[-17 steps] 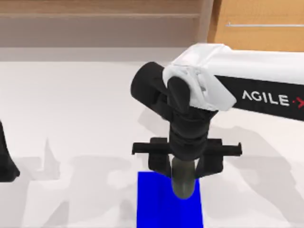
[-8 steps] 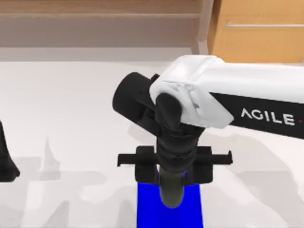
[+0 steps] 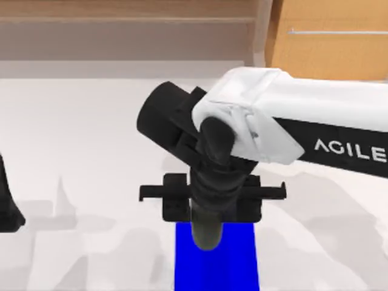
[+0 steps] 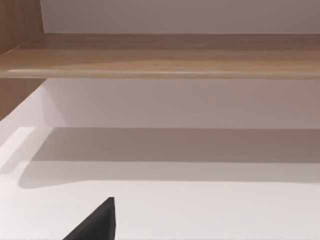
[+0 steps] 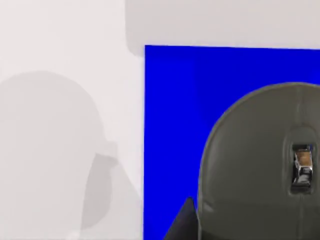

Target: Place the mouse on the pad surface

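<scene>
A dark grey rounded mouse (image 3: pixel 206 233) with a small scroll wheel hangs under my right gripper (image 3: pixel 209 209), which is shut on it. The mouse is over the vivid blue pad (image 3: pixel 233 260), just left of its middle. I cannot tell whether it touches the pad. In the right wrist view the mouse (image 5: pixel 255 165) covers part of the pad (image 5: pixel 170 125), with one black finger (image 5: pixel 182 222) beside it. My left arm (image 3: pixel 7 206) stays parked at the table's left edge.
The white tabletop (image 3: pixel 91 139) spreads around the pad. A wooden shelf and wall (image 3: pixel 121 24) run along the back, and a wooden cabinet (image 3: pixel 330 36) stands at the back right. The left wrist view shows the shelf board (image 4: pixel 160 55) above the table.
My right gripper has moved left with the mouse, from the pad's right half toward its left half. The left arm has not moved.
</scene>
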You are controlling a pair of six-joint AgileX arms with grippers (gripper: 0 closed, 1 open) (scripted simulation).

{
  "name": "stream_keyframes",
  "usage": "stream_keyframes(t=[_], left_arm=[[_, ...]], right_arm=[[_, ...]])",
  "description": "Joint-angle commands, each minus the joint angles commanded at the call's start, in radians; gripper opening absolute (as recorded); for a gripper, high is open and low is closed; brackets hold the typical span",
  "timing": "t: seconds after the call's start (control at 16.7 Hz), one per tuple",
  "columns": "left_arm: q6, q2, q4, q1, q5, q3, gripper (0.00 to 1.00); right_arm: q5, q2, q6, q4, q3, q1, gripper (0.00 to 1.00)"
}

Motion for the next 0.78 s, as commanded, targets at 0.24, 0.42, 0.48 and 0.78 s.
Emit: stream_keyframes(t=[0.24,0.42,0.48,0.78], left_arm=[[0.0,0.0,0.0,0.0,0.0,0.0,1.0],[0.0,0.0,0.0,0.0,0.0,0.0,1.0],[0.0,0.0,0.0,0.0,0.0,0.0,1.0],[0.0,0.0,0.0,0.0,0.0,0.0,1.0]], right_arm=[[0.02,0.0,-0.01,0.054,-0.013,0.009,0.0],[0.012,0.018,-0.006,0.078,-0.04,0.006,0.0],[0.004,0.027,-0.003,0.082,-0.052,0.004,0.0],[-0.042,0.078,0.017,0.077,-0.109,-0.012,0.0]])
